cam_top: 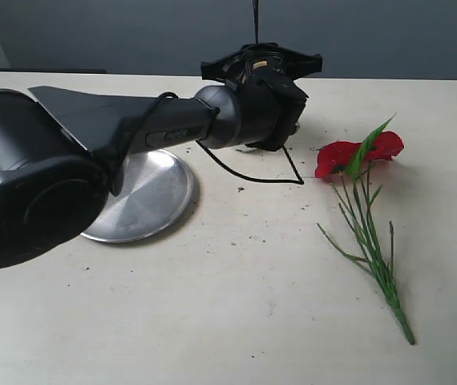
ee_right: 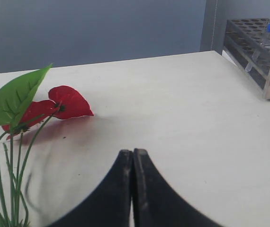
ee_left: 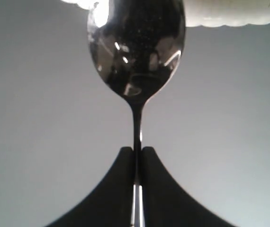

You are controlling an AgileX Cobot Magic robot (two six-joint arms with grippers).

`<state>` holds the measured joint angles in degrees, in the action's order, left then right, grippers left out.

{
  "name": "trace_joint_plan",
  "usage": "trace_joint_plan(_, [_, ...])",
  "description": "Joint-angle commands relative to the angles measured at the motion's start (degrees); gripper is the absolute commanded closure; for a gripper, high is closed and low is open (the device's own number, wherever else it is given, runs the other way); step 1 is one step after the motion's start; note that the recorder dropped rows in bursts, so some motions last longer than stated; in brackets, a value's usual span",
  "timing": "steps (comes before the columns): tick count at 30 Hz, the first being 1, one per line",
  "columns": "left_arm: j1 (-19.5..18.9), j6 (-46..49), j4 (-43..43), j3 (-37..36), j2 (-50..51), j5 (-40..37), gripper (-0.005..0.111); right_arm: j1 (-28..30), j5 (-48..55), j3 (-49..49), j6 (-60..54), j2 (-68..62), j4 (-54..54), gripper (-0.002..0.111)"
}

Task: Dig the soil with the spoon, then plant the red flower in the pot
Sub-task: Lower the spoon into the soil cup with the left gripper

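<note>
My left gripper (ee_left: 138, 150) is shut on the thin handle of the steel spoon (ee_left: 136, 52). The spoon's bowl carries dark specks and reaches up to the wavy white rim of the pot (ee_left: 229, 14). In the exterior view the left arm's wrist (cam_top: 252, 104) covers the pot, and the soil inside is hidden. The red flower (cam_top: 337, 154) lies flat on the table at the right, stems pointing toward the front edge. My right gripper (ee_right: 133, 152) is shut on nothing, a short way from the flower (ee_right: 71, 101); it is outside the exterior view.
A round steel plate (cam_top: 144, 196) lies on the table at the left, partly under the left arm. Dark crumbs (cam_top: 240, 190) dot the table near the wrist. A metal test-tube rack (ee_right: 258, 52) stands at the table's edge in the right wrist view.
</note>
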<state>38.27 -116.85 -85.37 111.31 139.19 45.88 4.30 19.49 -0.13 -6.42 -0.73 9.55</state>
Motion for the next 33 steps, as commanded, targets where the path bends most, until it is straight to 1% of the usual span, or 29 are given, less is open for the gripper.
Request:
trace_joint_plan(1, [-0.45, 0.39, 4.38, 0.17, -1.17, 0.03, 0.106, 0.24, -0.28, 0.13, -0.03, 0.21, 0.04, 0.109])
trace_joint_plan(3, [-1.65, -0.6, 6.59, 0.17, -1.17, -1.42, 0.106, 0.24, -0.28, 0.13, -0.03, 0.21, 0.04, 0.109])
trace_joint_plan(4, [-2.26, -2.09, 7.84, 0.17, -1.17, -3.39, 0.106, 0.24, -0.28, 0.13, -0.03, 0.21, 0.04, 0.109])
trace_joint_plan(6, [-3.34, -3.08, 9.98, 0.17, -0.55, -3.65, 0.106, 0.24, -0.28, 0.13, -0.03, 0.21, 0.04, 0.109])
trace_joint_plan(8, [-3.94, -3.08, 10.35, 0.17, -0.12, -3.81, 0.106, 0.24, -0.28, 0.13, -0.03, 0.21, 0.04, 0.109])
trace_joint_plan(12, [-4.41, -3.08, 10.11, 0.17, 0.46, -3.92, 0.106, 0.24, -0.28, 0.13, -0.03, 0.21, 0.04, 0.109])
trace_joint_plan(16, [-4.72, -3.08, 9.61, 0.17, 0.58, -6.86, 0.106, 0.24, -0.28, 0.13, -0.03, 0.21, 0.04, 0.109])
trace_joint_plan(20, [-5.0, -3.08, 9.1, 0.17, 0.71, -8.22, 0.106, 0.24, -0.28, 0.13, -0.03, 0.21, 0.04, 0.109])
trace_joint_plan(25, [-5.49, -3.08, 8.97, 0.17, 1.48, -8.73, 0.106, 0.24, -0.28, 0.13, -0.03, 0.21, 0.04, 0.109])
trace_joint_plan(33, [-5.24, -3.08, 8.77, 0.17, 3.05, -8.5, 0.106, 0.24, -0.28, 0.13, -0.03, 0.21, 0.04, 0.109])
